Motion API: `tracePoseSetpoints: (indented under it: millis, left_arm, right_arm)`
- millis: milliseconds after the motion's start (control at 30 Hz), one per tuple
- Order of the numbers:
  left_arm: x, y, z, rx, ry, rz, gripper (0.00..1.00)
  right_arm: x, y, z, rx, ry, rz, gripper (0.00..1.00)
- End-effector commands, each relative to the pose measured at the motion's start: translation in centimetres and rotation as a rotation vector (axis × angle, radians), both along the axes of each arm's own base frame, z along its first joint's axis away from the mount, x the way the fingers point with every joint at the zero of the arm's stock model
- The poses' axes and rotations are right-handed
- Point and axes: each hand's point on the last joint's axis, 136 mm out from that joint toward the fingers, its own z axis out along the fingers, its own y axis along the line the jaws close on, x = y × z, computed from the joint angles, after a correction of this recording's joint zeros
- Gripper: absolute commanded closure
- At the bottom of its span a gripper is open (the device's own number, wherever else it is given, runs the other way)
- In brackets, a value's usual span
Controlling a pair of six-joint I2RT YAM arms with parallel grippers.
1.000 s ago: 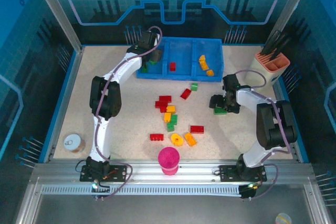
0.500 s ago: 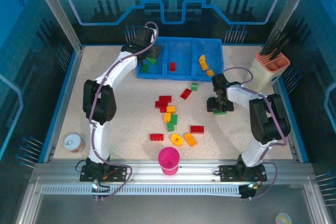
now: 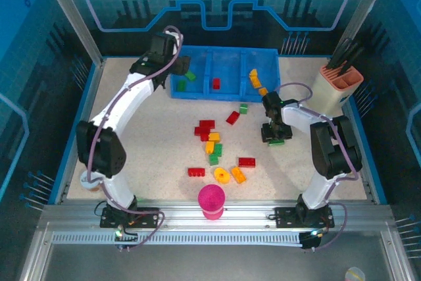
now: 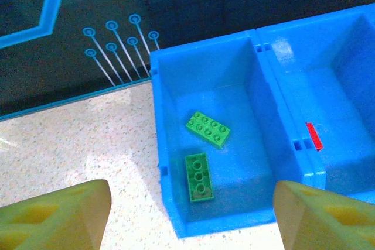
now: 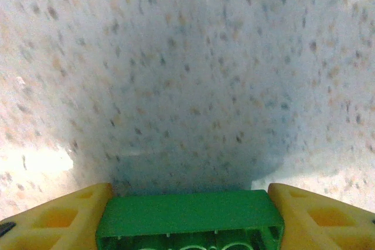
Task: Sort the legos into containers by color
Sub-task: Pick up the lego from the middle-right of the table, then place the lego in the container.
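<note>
And here at the left end of the blue tray (image 3: 230, 95), the left gripper (image 4: 190, 203): yellow fingers (image 4: 55, 218) flung wide apart, nothing between them, released and empty. Looking at a slant down into the tray's left compartment (image 4: 234, 100). In there, a light green brick (image 4: 208, 129) lying studs up, and a dark green brick (image 4: 199, 177) just beside it, close but apart. Next door in the middle compartment (image 3: 227, 67), a single red brick (image 3: 216, 83). In the right compartment (image 3: 266, 64), a small clutch of yellow and orange bricks (image 3: 254, 78).

Off the tray's near right corner, out on the table (image 3: 131, 143), the right gripper (image 3: 275, 137): clamped on a green brick (image 5: 187, 215), pads (image 5: 58, 218) pressed against both ends, right down at the speckled surface. Cannot tell whether lifted or resting.

In front of the tray, the loose legos (image 3: 212, 141): one small green and one red just off the tray's front wall, then a mixed cluster of red, yellow and green farther out, with a round yellow piece (image 3: 222, 175) among the farthest. Beyond those, farthest from the tray, a magenta cup (image 3: 212, 201). To the tray's right, a beige-and-pink utensil holder (image 3: 341, 80).
</note>
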Motion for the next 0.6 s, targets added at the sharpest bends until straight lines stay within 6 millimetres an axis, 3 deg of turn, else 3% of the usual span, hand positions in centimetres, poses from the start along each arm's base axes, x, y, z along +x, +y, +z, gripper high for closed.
tracePoseSetpoints:
  millis: [0,133,300,433,567]
  left_arm:
    - [-3.5,1.0,2.5,-0.067,-0.023,0.008,0.25]
    - [-7.6,2.2,2.4,-0.061,-0.008,0.004,0.24]
    - [-12.3,4.7,1.5,-0.009,-0.025,0.042,0.2]
    - [-15.5,6.6,1.5,-0.044,-0.016,0.086,0.2]
    - [-18.0,7.5,1.3,-0.029,-0.036,0.068,0.19]
  right_arm:
    - [0.2,0.5,3.9,0.012,-0.023,0.041,0.52]
    - [3.9,2.6,11.1,0.087,-0.191,0.094,0.53]
    - [9.4,7.5,19.7,0.123,-0.4,0.247,0.54]
    - [13.4,12.0,24.9,0.114,-0.524,0.356,0.54]
    - [17.1,17.7,27.6,0.137,-0.63,0.47,0.54]
